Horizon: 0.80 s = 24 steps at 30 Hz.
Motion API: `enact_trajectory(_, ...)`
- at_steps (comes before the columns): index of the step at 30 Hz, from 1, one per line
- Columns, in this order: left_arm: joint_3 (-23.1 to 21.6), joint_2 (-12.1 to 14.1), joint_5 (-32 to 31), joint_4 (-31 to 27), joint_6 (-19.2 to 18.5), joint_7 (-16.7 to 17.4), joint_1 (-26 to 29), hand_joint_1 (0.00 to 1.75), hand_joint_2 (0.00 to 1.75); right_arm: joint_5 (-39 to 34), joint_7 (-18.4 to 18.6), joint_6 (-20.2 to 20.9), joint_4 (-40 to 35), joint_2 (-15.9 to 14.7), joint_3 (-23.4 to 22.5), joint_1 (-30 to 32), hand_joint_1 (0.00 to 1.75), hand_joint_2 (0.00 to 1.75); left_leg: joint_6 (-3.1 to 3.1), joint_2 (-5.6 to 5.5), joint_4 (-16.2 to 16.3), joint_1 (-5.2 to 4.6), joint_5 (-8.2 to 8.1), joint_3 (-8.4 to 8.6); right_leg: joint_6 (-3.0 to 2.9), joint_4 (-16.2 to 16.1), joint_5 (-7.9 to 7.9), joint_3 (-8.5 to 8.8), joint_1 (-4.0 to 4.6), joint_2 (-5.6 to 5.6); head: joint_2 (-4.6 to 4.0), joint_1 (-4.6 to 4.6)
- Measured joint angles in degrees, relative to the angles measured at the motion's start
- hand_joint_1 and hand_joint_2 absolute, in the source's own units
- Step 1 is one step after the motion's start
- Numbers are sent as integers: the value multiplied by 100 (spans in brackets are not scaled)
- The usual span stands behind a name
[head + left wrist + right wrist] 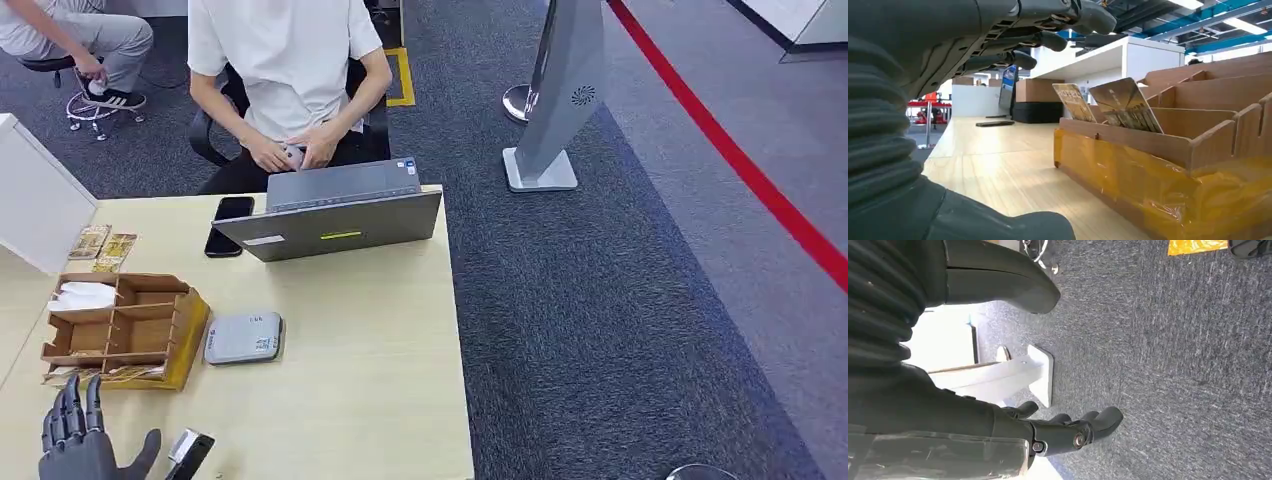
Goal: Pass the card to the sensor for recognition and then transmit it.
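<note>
Gold cards (1125, 106) lean in the brown cardboard organizer (160, 335); left hand (85, 440) hovers, fingers spread, empty; right hand (1068, 432) loosely extended, empty.

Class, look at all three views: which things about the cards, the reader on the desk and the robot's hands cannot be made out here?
- Card faces: print blurred in the left wrist view; in the head view they are too small to read.
- Grey card reader: markings too small in the head view.
- Left hand: cut off by the bottom edge of the head view.
- Right hand: hangs over the carpet; its palm is turned away.
</note>
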Motion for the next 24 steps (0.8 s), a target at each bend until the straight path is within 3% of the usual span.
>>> enact_trajectory(17, 15, -20, -268, 201, 0, 98, -716, 0, 175, 293, -76, 85, 0, 0, 151, -22, 0, 175, 1, 0, 1, 0, 4, 1, -1, 0, 3, 0, 0, 0, 0, 0)
enact_trajectory(24, -386, 111, -579, 201, 0, 852, -748, 0, 175, 293, -79, 90, 0, 0, 160, -27, 0, 175, 1, 0, 1, 0, 4, 1, -1, 0, 3, 0, 0, 1, 0, 0)
